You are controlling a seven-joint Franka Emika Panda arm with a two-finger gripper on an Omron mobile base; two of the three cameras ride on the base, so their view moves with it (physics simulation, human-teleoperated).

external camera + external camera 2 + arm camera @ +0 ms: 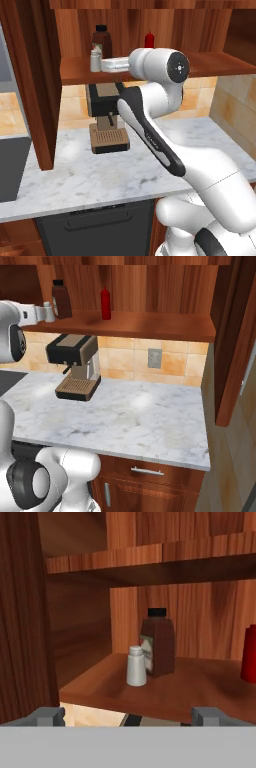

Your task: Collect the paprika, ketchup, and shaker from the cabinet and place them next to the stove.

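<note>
Inside the open wooden cabinet (210, 62), the shelf (175, 694) carries all three items. The small white-grey shaker (136, 666) stands just in front of the dark brown paprika bottle (158, 644). The red ketchup (249, 654) is cut off at the right edge. From the left base view, the shaker (95, 60) is left of the paprika (102, 42), and the ketchup (149, 40) stands further right. My gripper (129, 717) is open and empty. It is level with the shelf edge, a short way from the shaker and pointing at it. I cannot tell whether the dark slab (6, 381) at the counter's left end is the stove.
A brown-and-black coffee machine (107, 117) stands on the marble counter (100, 180) right under the shelf. The open cabinet door (35, 85) hangs down at the left of my hand. A second wooden door (232, 341) projects at the far right.
</note>
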